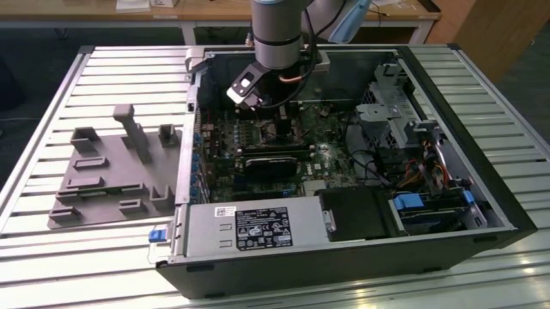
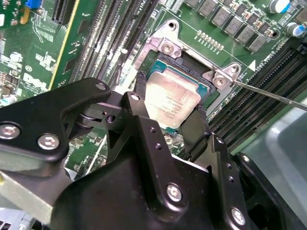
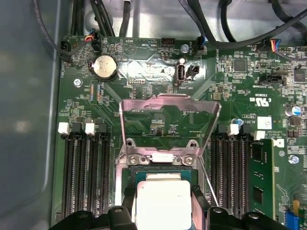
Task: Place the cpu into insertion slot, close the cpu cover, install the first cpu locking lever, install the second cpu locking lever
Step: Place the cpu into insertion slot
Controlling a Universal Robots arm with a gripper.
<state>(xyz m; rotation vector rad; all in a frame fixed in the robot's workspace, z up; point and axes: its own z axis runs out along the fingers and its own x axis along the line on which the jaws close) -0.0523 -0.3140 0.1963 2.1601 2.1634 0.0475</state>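
Over the insertion slot (image 2: 189, 67), we see the gripper (image 2: 171, 99) pinching the cpu (image 2: 171, 103), and the cpu cover (image 3: 168, 102) stands open. If the cpu tilts, we think it could hurt the slot.

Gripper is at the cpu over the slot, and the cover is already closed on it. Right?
No: the cover is open, swung back off the slot, as the first wrist view shows. The gripper is at the cpu over the slot.
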